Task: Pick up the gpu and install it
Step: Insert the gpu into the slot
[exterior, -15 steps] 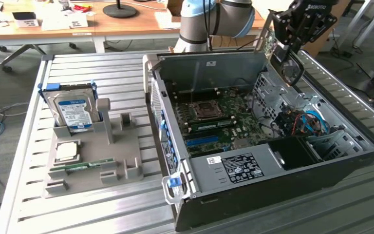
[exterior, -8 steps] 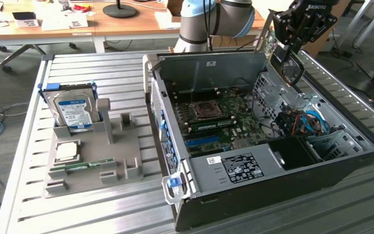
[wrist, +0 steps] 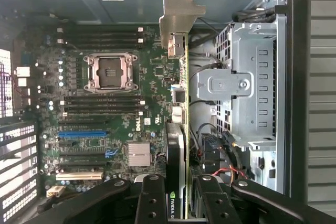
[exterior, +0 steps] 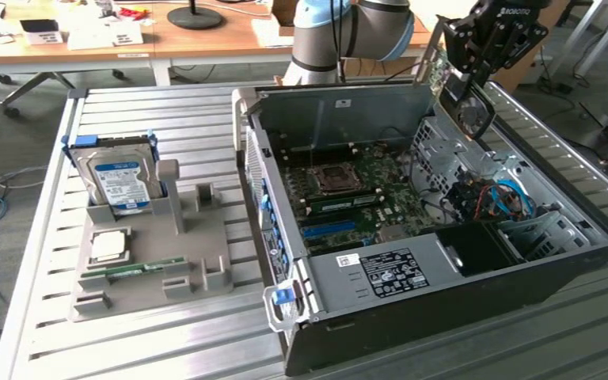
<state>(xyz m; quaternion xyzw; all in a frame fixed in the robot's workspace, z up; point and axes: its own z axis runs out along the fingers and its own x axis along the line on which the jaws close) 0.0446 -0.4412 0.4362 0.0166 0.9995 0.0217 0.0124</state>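
The gpu hangs in the air above the far right corner of the open computer case, with my gripper shut on it. In the wrist view the gpu appears edge-on, a green board with its black cooler on one face and the silver end bracket at the far end. My gripper clamps its near end between two black fingers. Below lies the green motherboard with its blue slot and the bare CPU socket. The card is well above the board and touches nothing.
A metal drive cage and loose cables lie beside the card inside the case. In the exterior view's left, a grey holder carries a hard drive, a CPU and a RAM stick. Desks stand behind.
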